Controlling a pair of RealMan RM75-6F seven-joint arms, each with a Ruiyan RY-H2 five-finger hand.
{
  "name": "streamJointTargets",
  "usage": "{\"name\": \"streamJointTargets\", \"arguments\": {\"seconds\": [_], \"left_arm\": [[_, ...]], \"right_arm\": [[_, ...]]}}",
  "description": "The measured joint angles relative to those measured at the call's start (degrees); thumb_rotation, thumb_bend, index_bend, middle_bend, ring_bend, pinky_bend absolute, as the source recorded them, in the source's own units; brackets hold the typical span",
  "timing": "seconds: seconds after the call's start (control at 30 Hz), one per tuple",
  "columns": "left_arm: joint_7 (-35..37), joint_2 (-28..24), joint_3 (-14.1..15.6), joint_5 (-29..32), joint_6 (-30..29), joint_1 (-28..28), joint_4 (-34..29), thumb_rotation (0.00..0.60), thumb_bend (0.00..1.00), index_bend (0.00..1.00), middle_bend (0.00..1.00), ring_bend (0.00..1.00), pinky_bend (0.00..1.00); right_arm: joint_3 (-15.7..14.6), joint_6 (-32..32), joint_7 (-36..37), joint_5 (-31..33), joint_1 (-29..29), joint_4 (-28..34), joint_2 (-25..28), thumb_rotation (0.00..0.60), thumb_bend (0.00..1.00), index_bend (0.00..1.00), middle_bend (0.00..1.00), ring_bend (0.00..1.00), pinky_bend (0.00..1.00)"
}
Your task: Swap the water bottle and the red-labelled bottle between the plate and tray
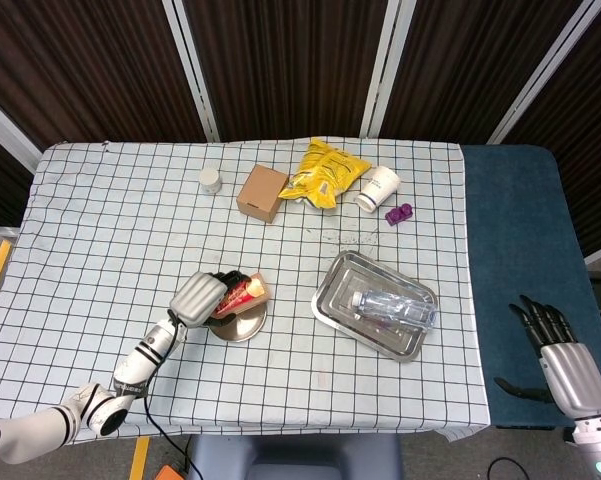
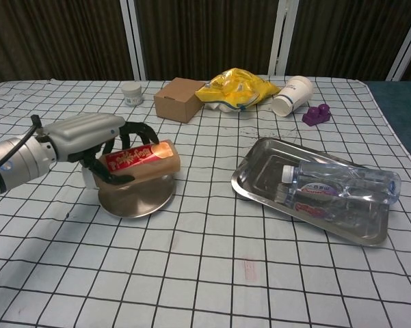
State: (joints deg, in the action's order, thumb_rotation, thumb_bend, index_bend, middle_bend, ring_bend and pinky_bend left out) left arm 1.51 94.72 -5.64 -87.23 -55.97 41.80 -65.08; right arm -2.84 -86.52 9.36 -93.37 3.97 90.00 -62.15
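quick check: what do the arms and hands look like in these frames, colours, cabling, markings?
Left hand: silver-grey metallic back shell, black fingers. Its forearm is silver-white, with black bands and a black cable running along it to the wrist. Right hand: same grey shell and black fingers, on a pale wrist cuff. No readable markings.

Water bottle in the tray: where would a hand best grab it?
Around its middle, from above. The water bottle lies on its side in the tray, whose raised rim blocks a low side approach, so fingers would straddle the body across its width.
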Motion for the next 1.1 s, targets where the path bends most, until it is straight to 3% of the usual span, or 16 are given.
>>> {"name": "streamJointTargets", "arguments": {"seconds": [0.13,0.27,0.4,0.77,0.97,1.1], "left_arm": [[0.3,0.2,1.2,-0.7,-0.4,0.0,0.4,0.600,0.38,0.37,0.40,0.41,0.50],[1.4,0.2,2.1,-1.2,-0.6,0.0,0.0,0.600,0.37,0.17,0.20,0.18,0.37],[0.8,-1.3,2.4,-0.3,1.4,0.3,-2.5,0.600,0.36,0.00,0.02,0.01,0.27],[-2.5,-5.5,2.3,2.3,2.7,0.2,-9.3,0.600,0.34,0.00,0.00,0.00,0.17],[-4.0,-12.3,3.2,-0.6,-4.4,-2.6,-17.3,0.600,0.36,0.00,0.00,0.00,0.09],[-4.7,-20.6,5.8,-2.6,-12.1,-7.9,-23.4,0.600,0.42,0.00,0.00,0.00,0.04]], "right_arm": [[0.3,0.6,0.1,0.5,0.1,0.0,0.1,0.600,0.15,0.00,0.00,0.00,0.12],[0.4,0.7,0.4,0.5,0.1,0.0,0.1,0.600,0.15,0.00,0.00,0.00,0.12],[0.5,0.4,0.9,0.5,-0.2,0.2,0.3,0.600,0.15,0.00,0.00,0.00,0.12],[0.8,0.0,-0.1,0.6,-0.7,0.6,0.2,0.600,0.15,0.00,0.00,0.00,0.12],[0.8,-1.0,-2.8,0.6,-1.5,1.0,0.4,0.600,0.16,0.00,0.00,0.00,0.05],[0.9,-3.8,-8.2,0.5,-3.1,1.4,0.4,0.600,0.15,0.00,0.00,0.00,0.00]]}}
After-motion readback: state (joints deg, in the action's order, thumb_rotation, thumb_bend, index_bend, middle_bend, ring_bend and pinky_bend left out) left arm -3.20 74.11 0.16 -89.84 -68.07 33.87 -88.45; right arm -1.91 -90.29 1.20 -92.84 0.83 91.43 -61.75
